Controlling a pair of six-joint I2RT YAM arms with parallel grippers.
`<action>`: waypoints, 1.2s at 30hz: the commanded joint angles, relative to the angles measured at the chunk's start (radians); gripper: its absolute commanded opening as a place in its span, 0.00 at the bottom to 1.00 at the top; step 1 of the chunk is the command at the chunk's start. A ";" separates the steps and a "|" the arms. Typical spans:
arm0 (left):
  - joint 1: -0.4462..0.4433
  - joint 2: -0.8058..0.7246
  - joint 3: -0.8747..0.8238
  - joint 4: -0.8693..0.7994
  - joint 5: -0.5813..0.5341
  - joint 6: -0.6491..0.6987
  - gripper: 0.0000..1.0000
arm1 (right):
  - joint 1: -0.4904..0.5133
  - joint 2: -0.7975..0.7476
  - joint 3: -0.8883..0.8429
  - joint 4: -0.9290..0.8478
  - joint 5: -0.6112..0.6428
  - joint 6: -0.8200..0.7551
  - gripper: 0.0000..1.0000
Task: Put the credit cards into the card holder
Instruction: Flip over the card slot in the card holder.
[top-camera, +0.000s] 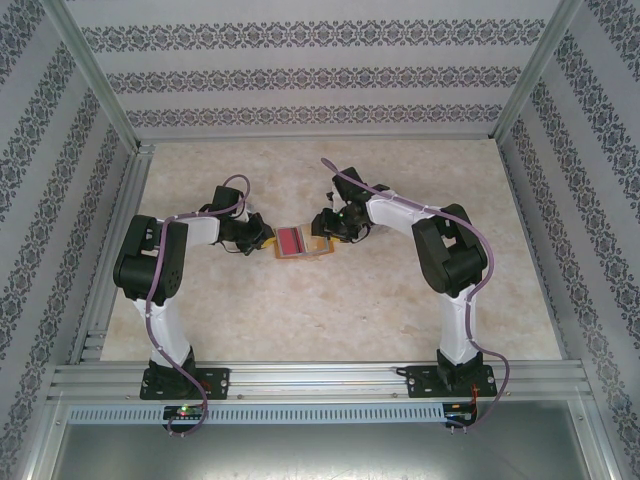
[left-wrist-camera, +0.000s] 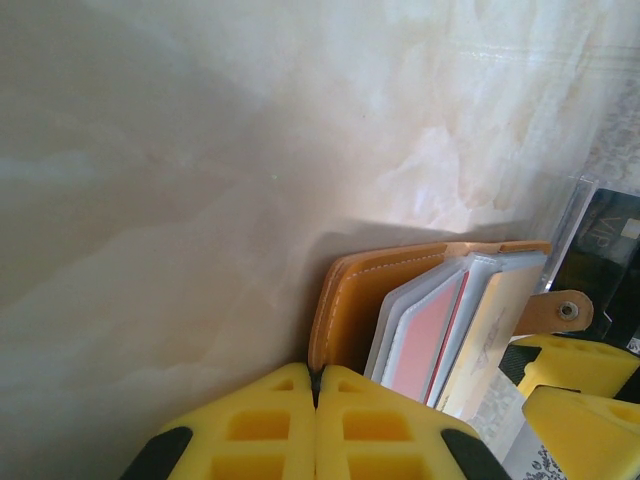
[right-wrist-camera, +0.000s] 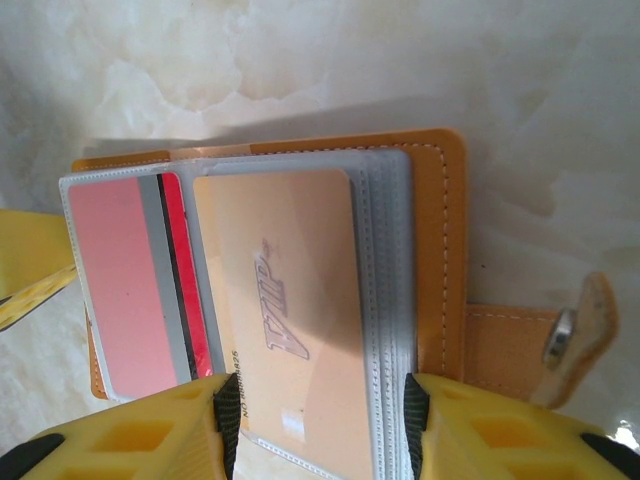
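- Left fingers (left-wrist-camera: 315, 400) clenched at the card holder (right-wrist-camera: 445, 250)'s cover edge.
- Right fingers (top-camera: 322, 230) straddle its clear sleeves (right-wrist-camera: 385, 300) around 1 gold card (right-wrist-camera: 290, 300).
- It lies open on the desk (left-wrist-camera: 150, 200).

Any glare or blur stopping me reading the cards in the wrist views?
Right wrist: sharp, VIP lettering on the tan card legible under mild sheen. Left wrist: table washed out and soft, card holder edge-on, casting a shadow. Top external: even light, card holder tiny.
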 joint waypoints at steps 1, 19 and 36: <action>-0.013 0.005 0.018 -0.007 -0.006 -0.011 0.07 | 0.012 0.013 0.027 -0.005 -0.021 -0.008 0.50; -0.017 0.007 0.014 0.005 -0.004 -0.012 0.07 | 0.013 0.030 0.073 -0.101 0.055 -0.061 0.50; -0.018 0.008 0.011 0.020 -0.005 -0.024 0.07 | 0.032 0.086 0.079 -0.088 0.033 -0.056 0.50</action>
